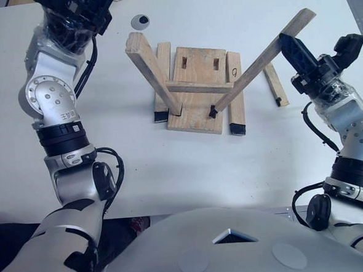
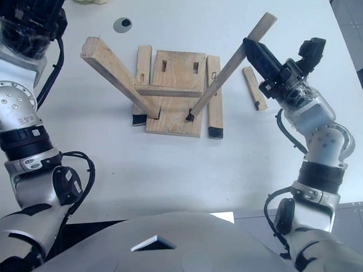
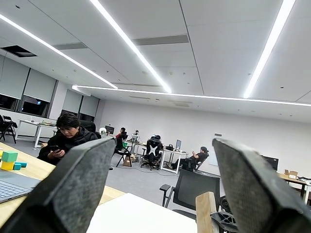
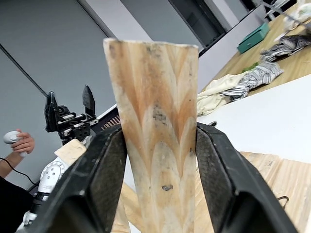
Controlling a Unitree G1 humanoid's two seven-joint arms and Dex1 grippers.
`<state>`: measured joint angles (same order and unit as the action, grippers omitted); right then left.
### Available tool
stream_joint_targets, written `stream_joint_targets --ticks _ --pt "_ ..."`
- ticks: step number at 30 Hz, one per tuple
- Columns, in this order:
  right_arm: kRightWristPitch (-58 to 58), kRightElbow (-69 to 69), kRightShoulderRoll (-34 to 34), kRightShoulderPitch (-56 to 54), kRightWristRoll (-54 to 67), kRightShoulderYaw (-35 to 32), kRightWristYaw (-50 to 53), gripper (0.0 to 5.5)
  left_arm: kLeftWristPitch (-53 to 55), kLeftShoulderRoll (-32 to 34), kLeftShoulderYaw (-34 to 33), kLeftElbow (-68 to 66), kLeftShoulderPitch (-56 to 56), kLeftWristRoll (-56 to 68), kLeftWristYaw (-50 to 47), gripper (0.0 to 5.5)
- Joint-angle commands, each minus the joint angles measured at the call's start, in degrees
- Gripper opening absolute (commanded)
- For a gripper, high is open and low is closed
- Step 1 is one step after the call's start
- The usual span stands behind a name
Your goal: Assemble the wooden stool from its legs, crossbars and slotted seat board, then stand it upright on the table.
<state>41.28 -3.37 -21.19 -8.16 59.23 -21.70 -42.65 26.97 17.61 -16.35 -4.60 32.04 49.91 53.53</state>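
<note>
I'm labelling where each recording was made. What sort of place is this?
Probably an open-plan office or lab: long ceiling light strips, desks with office chairs, and a white table.

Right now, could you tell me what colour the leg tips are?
Black leg tips, clearest in the left eye view.

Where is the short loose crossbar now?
In the left eye view the crossbar lies flat on the right, between the flat leg and the right gripper.
</note>
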Motion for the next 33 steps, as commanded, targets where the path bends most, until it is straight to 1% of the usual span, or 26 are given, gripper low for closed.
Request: stream_joint_targets --ticks 1,5,15,17,22,24,26,28,33 --pt "-1.36 0.2 -2.13 0.75 -3.61 1.61 -1.65 2.05 -0.52 0.39 -0.12 -0.32 0.1 -0.37 -0.22 3.65" --pt "-2.13 -0.03 -3.55 0.93 -4.76 2.0 -3.73 2.03 -0.4 0.39 -0.17 -0.03 -0.16 -0.16 -0.41 3.65" --pt "-9.6 -1.16 -5.44 2.61 -11.27 4.67 -8.27 2.03 -0.57 0.44 0.79 0.04 -1.09 -1.23 -0.69 3.65" --pt "-10.95 -1.39 -6.19 3.37 -12.88 5.94 -9.22 2.03 0.56 1.0 1.74 -0.12 -1.28 -2.13 -1.14 3.65" --pt "-14.27 -2.17 -9.07 4.94 -16.59 8.5 -12.12 2.03 2.42 3.82 6.94 -0.65 -2.67 -8.46 -1.77 3.65" --pt "-15.2 -2.13 -9.98 5.17 -17.06 9.16 -12.73 2.03 5.73 4.93 7.31 1.07 -3.25 -6.83 -0.87 3.65" --pt "-15.87 -1.77 -10.45 5.14 -17.47 9.6 -12.9 2.03 11.16 5.95 5.16 4.55 -4.14 0.4 1.74 3.65" --pt "-16.66 -1.21 -10.77 5.2 -17.83 10.25 -12.93 2.03 14.38 6.85 3.54 6.09 -4.31 4.47 2.74 3.65" --pt "-17.96 -0.29 -11.47 5.17 -18.62 11.68 -13.25 2.03 17.03 10.18 5.76 7.84 -5.28 3.5 4.25 3.65"
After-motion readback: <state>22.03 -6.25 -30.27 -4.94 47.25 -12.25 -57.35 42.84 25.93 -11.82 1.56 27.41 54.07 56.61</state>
